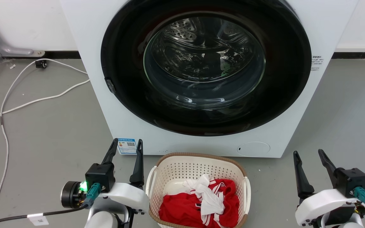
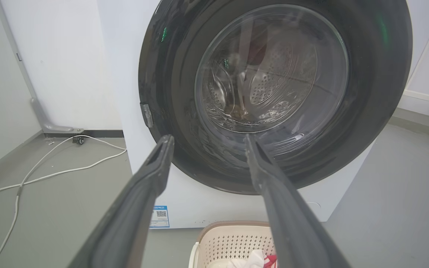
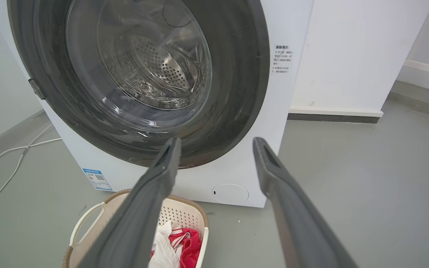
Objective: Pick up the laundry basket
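Item: cream-white perforated plastic laundry basket [image 1: 182,172] with brown woven-look rim. It stood on the grey floor [image 1: 43,136] just before the white front-loading washer [image 1: 90,79], between your two claws. Contents: crumpled red garment [image 1: 182,210], white cloth [image 1: 209,198] on top. Your left claw [image 1: 127,141] stood near its left handle [image 1: 150,179], fingers spread, empty. Your right claw [image 1: 307,152] was likewise spread and empty, farther off.

Blue QR-code sticker [image 1: 127,146] on washer [image 1: 201,145] front, small illegible printed label [image 1: 316,63] at its right
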Robot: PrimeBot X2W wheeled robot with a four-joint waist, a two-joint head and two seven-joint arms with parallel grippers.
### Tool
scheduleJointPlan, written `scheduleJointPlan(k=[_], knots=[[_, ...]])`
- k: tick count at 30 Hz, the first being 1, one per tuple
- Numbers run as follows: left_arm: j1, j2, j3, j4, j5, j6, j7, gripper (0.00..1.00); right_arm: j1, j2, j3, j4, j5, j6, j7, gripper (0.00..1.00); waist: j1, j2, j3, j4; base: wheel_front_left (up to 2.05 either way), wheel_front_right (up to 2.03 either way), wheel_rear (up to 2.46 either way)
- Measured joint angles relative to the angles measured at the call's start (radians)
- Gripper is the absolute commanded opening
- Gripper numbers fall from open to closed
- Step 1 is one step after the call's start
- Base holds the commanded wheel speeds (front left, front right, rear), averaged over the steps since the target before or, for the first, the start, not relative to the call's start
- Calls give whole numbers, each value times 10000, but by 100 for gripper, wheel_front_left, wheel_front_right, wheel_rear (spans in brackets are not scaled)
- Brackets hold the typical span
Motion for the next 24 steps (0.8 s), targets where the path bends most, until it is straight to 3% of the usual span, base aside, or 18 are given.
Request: scheduleJointPlan(k=[13,24], knots=[[-95,-4,-155,36,821,130,-199,100,18,0,-23,-6,-865,0,-150,100,0,0,17,37,0,0,0],[-96,-4,-125,84,704,174,-219,100,12,0,-36,71,-800,0,-182,100,-1,0,40,33,0,0,0]])
